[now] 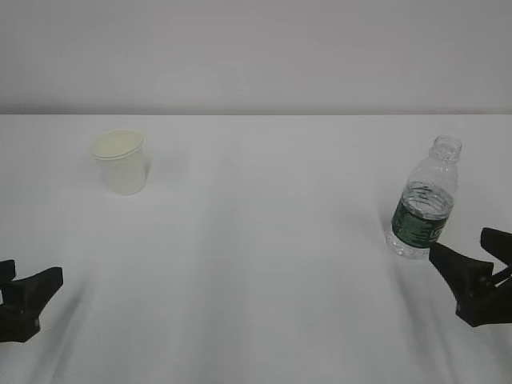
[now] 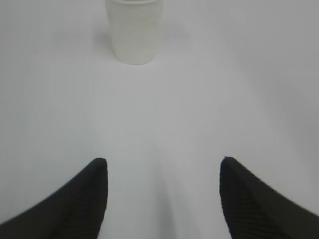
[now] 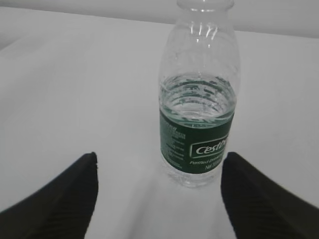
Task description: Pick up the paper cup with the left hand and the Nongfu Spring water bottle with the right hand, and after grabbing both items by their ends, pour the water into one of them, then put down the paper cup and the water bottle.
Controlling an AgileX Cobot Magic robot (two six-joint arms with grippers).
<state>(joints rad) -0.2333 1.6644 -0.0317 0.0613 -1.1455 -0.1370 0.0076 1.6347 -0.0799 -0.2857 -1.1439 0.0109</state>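
On the white surface (image 1: 264,264), the paper cup (image 1: 122,162) and water bottle (image 1: 424,200) stand upright and ungrasped, each ahead of its own gripper's spread, empty jaws, lined up for pickup.

Matt paper cup (image 1: 121,162); glossy clear plastic bottle (image 1: 424,200) (ribbed).

Both pincers, left (image 2: 163,198) & right (image 3: 159,194): matte black, tapered, finely ribbed fingers.
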